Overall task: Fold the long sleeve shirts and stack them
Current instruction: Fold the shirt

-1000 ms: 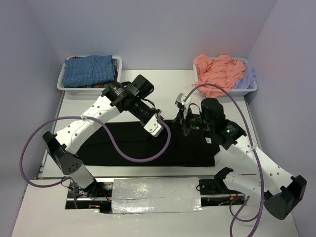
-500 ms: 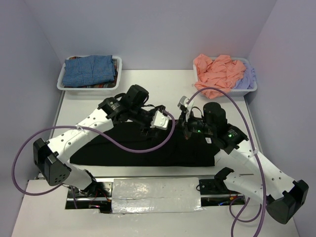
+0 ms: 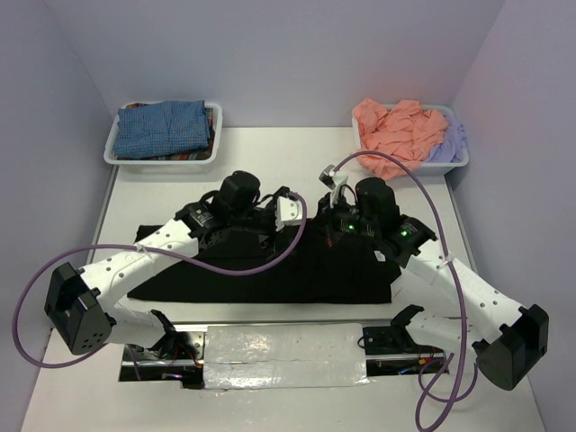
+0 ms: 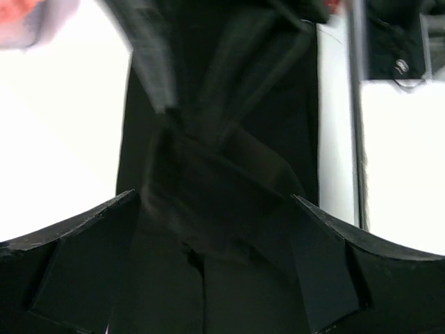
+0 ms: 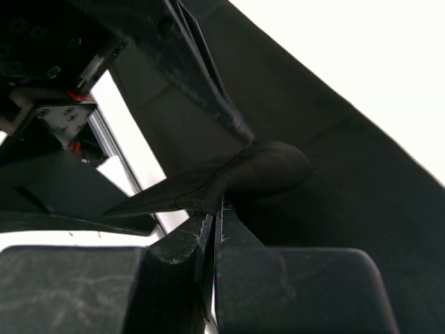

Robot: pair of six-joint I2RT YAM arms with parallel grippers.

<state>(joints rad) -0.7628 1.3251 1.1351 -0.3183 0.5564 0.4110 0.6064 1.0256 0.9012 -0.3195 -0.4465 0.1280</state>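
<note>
**A:** Left gripper (image 4: 214, 197) swings inward since last look, jaws wide, empty; right gripper (image 5: 214, 205) pinches a fold of the large plain black cloth shirt (image 3: 270, 274).

**B:** Spread along white worktop's (image 3: 270, 153) near edge. Limp, light: likely grip corners.

Overhead view looks down; close wrist views share the black shirt (image 3: 315, 279).

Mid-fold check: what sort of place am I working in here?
Likely a robot lab cell for laundry folding, not a home: bare pale walls box in a white table, with a large black cloth shirt spread on it and a white plastic bin of blue-checked shirts behind.
</note>
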